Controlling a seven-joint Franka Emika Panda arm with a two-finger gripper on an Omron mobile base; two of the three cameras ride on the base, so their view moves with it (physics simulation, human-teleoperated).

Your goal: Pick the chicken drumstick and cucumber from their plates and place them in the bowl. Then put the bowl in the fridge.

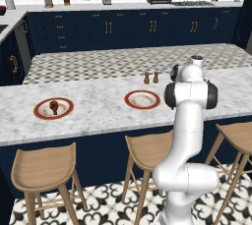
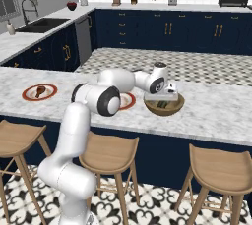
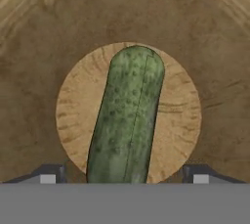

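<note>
Cucumber (image 3: 128, 115): dark green, pimpled, lying on the pale round floor of the bowl (image 3: 39, 47), lengthwise away from the hand camera; its near end runs down between the two finger tips (image 3: 48, 175), which stand wide apart at either side and touch nothing. From the right base view the cucumber (image 2: 162, 104) shows as a dark strip inside the bowl (image 2: 164, 108).

Gripper (image 2: 171, 95): jaws spread, nothing held, poised directly above the bowl with the hand pointing down into it.

Bowl: light-brown wood, deep, upright on the marble island counter (image 2: 216, 111), just to the right of the nearer plate as the right base view has it.

Plate, near (image 1: 142, 99): red rim, beige centre, bare of food; in the right base view it is partly hidden behind the arm's elbow.

Plate, far (image 1: 53, 108): same pattern, well apart to the left on the same counter.

Chicken drumstick (image 1: 53, 106): reddish-brown, resting in the middle of the far plate; also seen at (image 2: 40, 91).

Shakers (image 1: 151, 77): two small brown ones, standing side by side on the counter behind the near plate.

Stools (image 1: 43, 172): wooden, ranged along the near side of the island.

Floor (image 1: 108, 204): black-and-white patterned tile.
</note>
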